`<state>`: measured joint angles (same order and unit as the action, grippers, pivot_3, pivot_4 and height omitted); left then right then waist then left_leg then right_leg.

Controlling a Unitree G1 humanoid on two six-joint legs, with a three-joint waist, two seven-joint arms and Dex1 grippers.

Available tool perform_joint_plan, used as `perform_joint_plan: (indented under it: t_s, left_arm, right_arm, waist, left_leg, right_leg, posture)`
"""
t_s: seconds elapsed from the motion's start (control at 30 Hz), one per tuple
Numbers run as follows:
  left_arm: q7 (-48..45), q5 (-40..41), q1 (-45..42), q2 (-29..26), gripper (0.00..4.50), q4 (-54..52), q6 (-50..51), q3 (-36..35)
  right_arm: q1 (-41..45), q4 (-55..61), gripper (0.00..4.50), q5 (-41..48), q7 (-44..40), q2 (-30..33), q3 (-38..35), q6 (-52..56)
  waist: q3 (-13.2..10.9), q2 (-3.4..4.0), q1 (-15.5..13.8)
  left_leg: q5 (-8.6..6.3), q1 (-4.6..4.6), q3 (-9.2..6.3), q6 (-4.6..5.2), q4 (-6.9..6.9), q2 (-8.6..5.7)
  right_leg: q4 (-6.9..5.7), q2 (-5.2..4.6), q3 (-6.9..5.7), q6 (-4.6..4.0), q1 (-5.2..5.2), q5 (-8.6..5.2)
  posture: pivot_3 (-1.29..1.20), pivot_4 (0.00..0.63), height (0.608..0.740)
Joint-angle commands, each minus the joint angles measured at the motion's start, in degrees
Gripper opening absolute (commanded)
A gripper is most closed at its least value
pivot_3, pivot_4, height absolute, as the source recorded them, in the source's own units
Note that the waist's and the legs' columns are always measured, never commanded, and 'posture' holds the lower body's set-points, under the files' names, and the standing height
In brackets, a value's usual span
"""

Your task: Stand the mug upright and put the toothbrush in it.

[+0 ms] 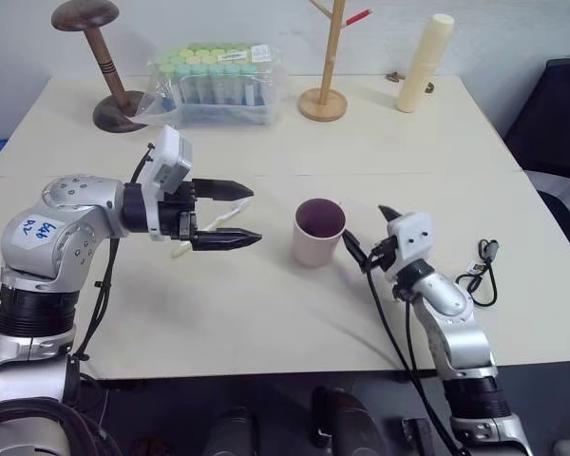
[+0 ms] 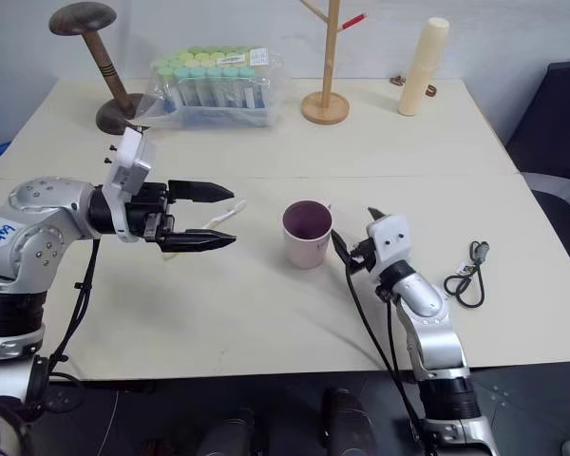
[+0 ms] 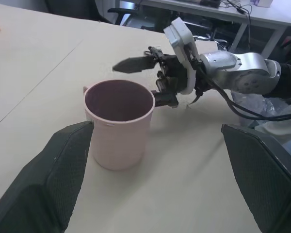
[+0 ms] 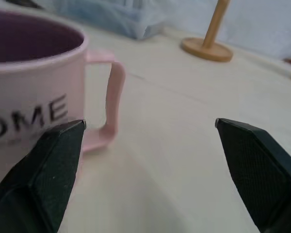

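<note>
Step 1 of 2 looks done: the mug (image 1: pixel 317 233) stands upright just beside the released right hand (image 1: pixel 370 237), while the toothbrush (image 2: pixel 219 217) lies on the counter (image 1: pixel 266 313) behind the spread, empty left hand (image 1: pixel 230 216) (not yet picked up).

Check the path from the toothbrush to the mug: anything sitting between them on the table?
Nothing visible lies between them. The toothbrush lies on the table partly behind the open left gripper, and the mug stands upright beside it across bare tabletop. The open right gripper sits on the mug's far side, off that path.
</note>
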<state>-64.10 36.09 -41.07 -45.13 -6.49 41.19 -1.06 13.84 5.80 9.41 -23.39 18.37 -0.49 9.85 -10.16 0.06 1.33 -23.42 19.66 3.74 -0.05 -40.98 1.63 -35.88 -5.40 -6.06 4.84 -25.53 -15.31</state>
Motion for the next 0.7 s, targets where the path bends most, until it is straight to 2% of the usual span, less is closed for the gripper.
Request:
perform_joint_plan:
  t_s: [0.03,0.1,0.2,0.33,0.4,0.5,0.7]
  left_arm:
    - [0.2,-0.7,0.1,-0.7,4.5,-0.5,-1.2,-1.3]
    - [1.9,-3.2,-0.5,-1.9,4.5,2.0,-1.5,-1.5]
    - [7.6,-12.6,-2.6,-3.8,4.5,8.7,-3.5,2.2]
    - [15.5,-20.8,-8.7,-1.9,4.5,19.5,-1.0,5.8]
    - [16.7,-23.8,-11.4,-0.5,4.5,23.2,1.1,8.6]
    - [16.9,-24.5,-13.9,2.9,4.5,25.6,4.0,10.0]
    - [18.5,-30.2,-16.8,9.0,4.5,34.3,2.7,15.1]
  right_arm:
    - [-2.6,10.0,4.47,5.5,-3.7,5.1,-3.5,9.3]
    - [-4.4,16.0,4.47,10.3,-6.1,9.3,-7.3,15.2]
    - [-6.0,24.1,4.47,20.5,-10.9,16.5,-13.8,24.4]
    - [-5.7,32.1,4.47,36.3,-19.4,27.3,-21.7,32.7]
    - [-2.9,33.2,4.47,45.1,-20.5,32.2,-25.1,37.5]
    - [1.6,32.8,4.47,54.0,-19.9,36.0,-26.7,40.2]
    - [11.6,30.2,4.47,60.1,-14.4,37.1,-22.8,41.7]
  waist:
    - [0.0,0.01,-0.1]
    - [0.0,0.04,-0.4]
    - [0.0,0.07,-1.2]
    - [-0.1,0.01,-1.7]
    - [-0.1,-0.02,-2.3]
    - [-0.1,-0.12,-2.9]
    - [-0.2,-0.26,-2.9]
  left_leg:
    - [-0.01,-0.01,-0.01,0.01,0.0,0.0]
    - [-0.01,0.01,-0.01,0.02,-0.01,0.0]
    - [-0.03,-0.05,0.02,0.05,-0.02,-0.05]
    - [-0.05,-0.17,0.08,0.08,0.0,-0.04]
    - [-0.07,-0.15,0.11,0.13,-0.02,-0.08]
    - [-0.11,-0.14,0.21,0.19,-0.08,-0.1]
    - [-0.11,0.09,0.35,0.2,-0.23,-0.13]
  right_leg:
    - [0.0,0.0,0.0,0.0,0.0,0.0]
    - [0.0,-0.01,0.01,0.0,-0.01,0.0]
    - [0.0,0.0,0.03,0.01,0.0,0.0]
    - [0.01,0.09,0.02,0.01,0.12,0.01]
    - [0.0,0.07,0.03,0.03,0.12,0.02]
    - [0.02,0.05,0.03,0.05,0.13,0.03]
    - [0.05,0.03,-0.12,0.08,0.11,0.05]
  posture:
    - [0.0,0.15,0.74]
    - [0.0,0.15,0.74]
    - [0.0,0.15,0.74]
    - [0.0,0.15,0.74]
    - [0.0,0.15,0.74]
    - [0.0,0.15,0.74]
    - [0.0,0.15,0.74]
